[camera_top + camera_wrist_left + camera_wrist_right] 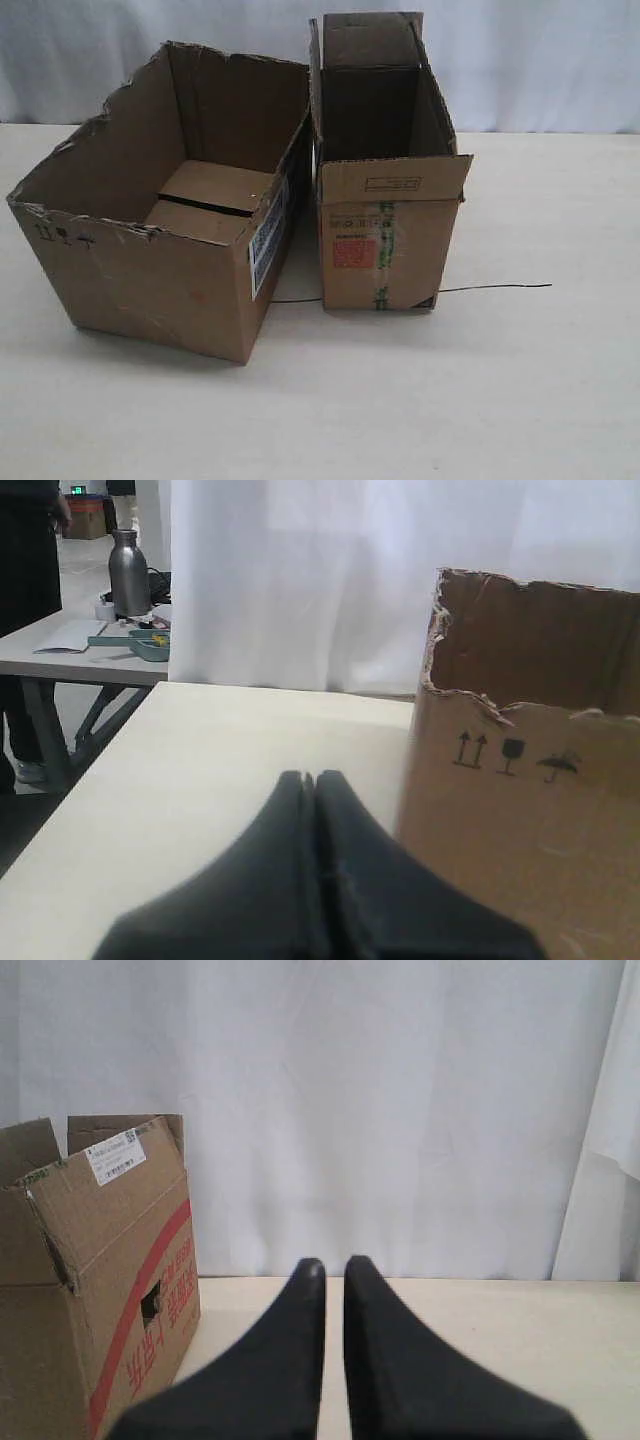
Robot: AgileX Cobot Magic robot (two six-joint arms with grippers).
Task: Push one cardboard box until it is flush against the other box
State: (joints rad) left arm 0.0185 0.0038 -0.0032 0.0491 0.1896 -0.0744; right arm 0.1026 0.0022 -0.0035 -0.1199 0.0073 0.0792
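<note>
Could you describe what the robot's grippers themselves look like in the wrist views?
Both look alike: the left gripper and right gripper each have two matte black fingers, broad at the base and tapering to rounded tips. No markings, cables or labels show. The arms are out of view.

Cardboard box bears black handling symbols (arrows, glass, umbrella) — other print is too blurred to read.

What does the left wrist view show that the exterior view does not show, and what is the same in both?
Only the left wrist view shows the left claw, its jaws closed together, a metal bottle on a side table, and the cardboard box's black handling symbols head-on. Only the exterior view shows the other box, a thin black wire, and the gap between the boxes. Both show the cardboard box's torn rim, the tabletop and the white curtain.
</note>
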